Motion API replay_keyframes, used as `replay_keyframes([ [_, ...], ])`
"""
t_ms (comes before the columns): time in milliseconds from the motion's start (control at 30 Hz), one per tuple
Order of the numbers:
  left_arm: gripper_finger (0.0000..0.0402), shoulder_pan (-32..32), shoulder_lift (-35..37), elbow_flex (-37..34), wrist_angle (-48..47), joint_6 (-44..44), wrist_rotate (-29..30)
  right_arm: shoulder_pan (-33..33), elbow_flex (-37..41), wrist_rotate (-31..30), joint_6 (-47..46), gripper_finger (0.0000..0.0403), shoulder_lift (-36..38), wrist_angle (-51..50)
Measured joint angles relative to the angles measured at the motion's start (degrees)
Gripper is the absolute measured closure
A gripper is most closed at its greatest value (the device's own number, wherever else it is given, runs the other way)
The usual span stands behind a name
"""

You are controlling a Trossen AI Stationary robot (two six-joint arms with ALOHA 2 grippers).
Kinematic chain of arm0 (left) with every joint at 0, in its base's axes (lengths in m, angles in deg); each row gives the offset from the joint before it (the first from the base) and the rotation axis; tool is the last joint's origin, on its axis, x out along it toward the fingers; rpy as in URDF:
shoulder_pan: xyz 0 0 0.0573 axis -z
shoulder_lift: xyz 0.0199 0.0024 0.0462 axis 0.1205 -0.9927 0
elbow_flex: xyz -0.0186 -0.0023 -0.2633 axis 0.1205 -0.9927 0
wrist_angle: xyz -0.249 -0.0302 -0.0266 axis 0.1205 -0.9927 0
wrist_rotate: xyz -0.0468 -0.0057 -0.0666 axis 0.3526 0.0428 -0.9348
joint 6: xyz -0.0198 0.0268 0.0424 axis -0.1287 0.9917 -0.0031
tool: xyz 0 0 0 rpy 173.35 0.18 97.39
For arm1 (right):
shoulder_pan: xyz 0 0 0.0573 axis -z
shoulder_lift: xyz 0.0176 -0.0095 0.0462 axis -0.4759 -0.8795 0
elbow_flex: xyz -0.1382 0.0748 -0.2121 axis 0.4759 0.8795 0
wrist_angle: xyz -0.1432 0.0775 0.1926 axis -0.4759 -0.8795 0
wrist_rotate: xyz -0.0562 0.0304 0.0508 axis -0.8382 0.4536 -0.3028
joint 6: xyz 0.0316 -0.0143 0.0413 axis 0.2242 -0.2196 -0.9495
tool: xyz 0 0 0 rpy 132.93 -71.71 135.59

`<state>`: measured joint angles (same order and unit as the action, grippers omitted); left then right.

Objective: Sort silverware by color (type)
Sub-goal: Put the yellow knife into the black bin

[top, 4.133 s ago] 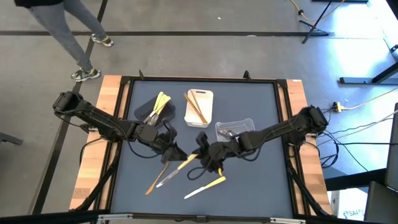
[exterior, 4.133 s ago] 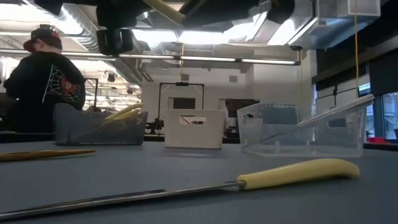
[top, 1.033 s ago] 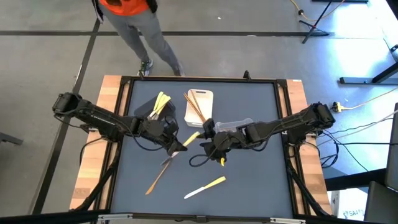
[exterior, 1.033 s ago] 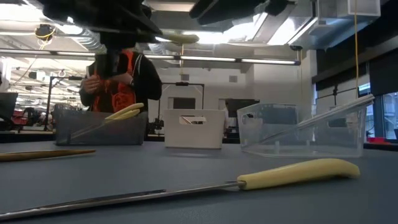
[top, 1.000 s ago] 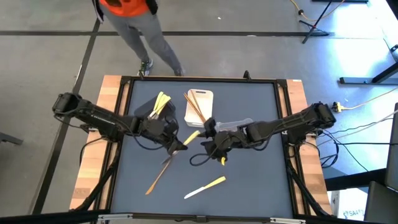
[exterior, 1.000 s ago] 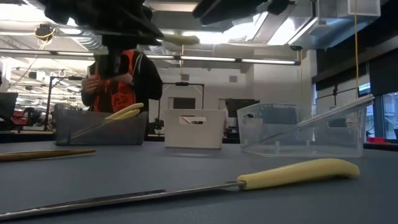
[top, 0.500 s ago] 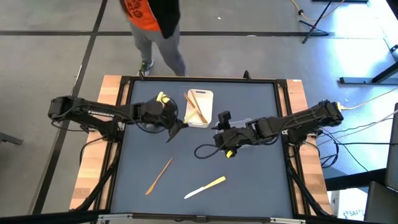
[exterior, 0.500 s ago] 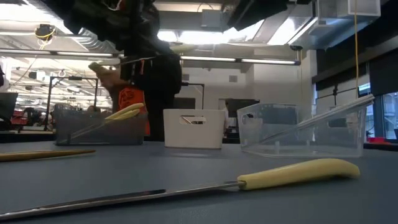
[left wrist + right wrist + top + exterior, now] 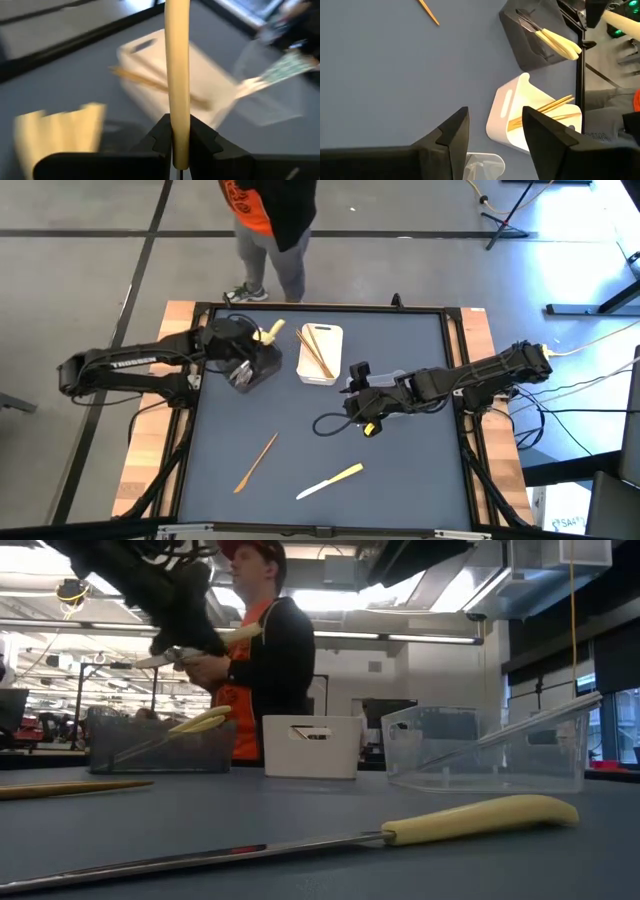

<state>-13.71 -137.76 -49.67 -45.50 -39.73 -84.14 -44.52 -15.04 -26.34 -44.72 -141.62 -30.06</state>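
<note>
Up at the far left of the table, the left gripper [image 9: 258, 350] hangs over the black tray [image 9: 255, 369], its fingers pinched narrow on a pale yellow-handled utensil [image 9: 177, 75] that runs straight out between them in the left wrist view. From table height that utensil [image 9: 200, 648] is held well above the tray [image 9: 160, 747], its yellow end toward the white tray. More yellow-handled pieces [image 9: 555, 41] lie in the black tray.

The white tray [image 9: 320, 352] just to its right holds orange-brown utensils [image 9: 316, 352]. The clear tray [image 9: 485, 748] stands farther right with a silver-grey utensil [image 9: 520, 732] leaning in it.

Right of centre, the right gripper [image 9: 350, 395] waits above the mat with its fingers [image 9: 447, 135] partly open and nothing between them.

On the near part of the mat lie an orange-brown utensil [image 9: 257, 462] toward the left and a yellow-handled knife [image 9: 330, 480] nearer the middle, well apart.

A person in orange and black [image 9: 270, 220] stands beyond the far edge.
</note>
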Motion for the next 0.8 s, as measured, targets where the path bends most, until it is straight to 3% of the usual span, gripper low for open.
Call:
replay_keyframes([
  [267,0.0372,-2.72,-0.01,-0.03,-8.18,4.38,8.76,0.00,0.00,0.00,0.01,0.0231,-0.07,1.47],
  [800,0.0369,-2.75,-1.05,-17.35,7.45,0.65,9.21,0.00,0.00,0.01,0.02,0.0231,-0.09,2.58],
])
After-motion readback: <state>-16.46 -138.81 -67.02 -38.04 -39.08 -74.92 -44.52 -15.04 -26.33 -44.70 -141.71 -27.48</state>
